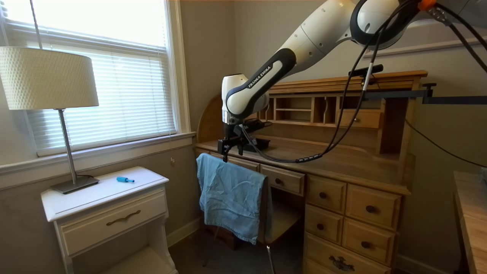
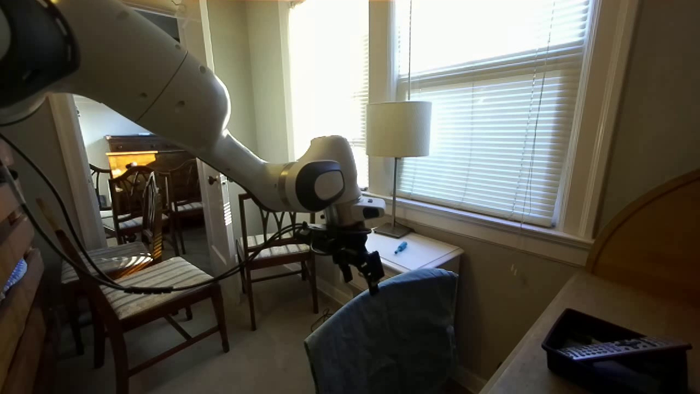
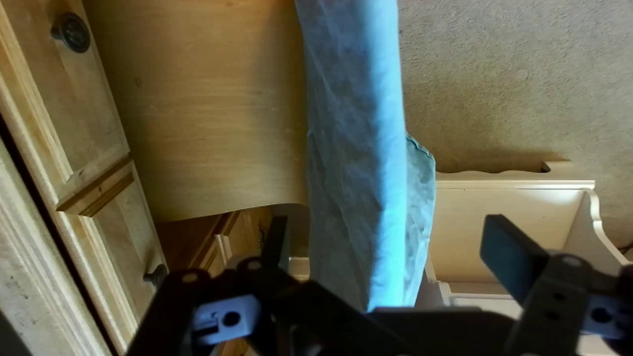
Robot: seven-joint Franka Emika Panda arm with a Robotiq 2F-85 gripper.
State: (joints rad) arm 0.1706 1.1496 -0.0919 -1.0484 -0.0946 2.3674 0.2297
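A light blue cloth (image 1: 232,194) hangs over the back of a chair (image 1: 283,222) in front of the desk. My gripper (image 1: 233,154) points downward just above the cloth's top edge, its jaws wide apart. Seen in the wrist view, the folded ridge of the cloth (image 3: 356,123) runs between the two fingers (image 3: 512,259) of the gripper (image 3: 388,242), and neither one closes on it. In an exterior view the gripper (image 2: 361,282) overlaps the upper rim of the cloth (image 2: 388,334); whether a fingertip touches it I cannot tell.
A white nightstand (image 1: 106,190) bears a lamp (image 1: 49,78) and a small blue object (image 1: 124,179). On the wooden rolltop desk (image 1: 296,152) sits a black tray (image 2: 596,375) with a remote (image 2: 612,348) in it. Striped-seat chairs (image 2: 158,284) stand nearby.
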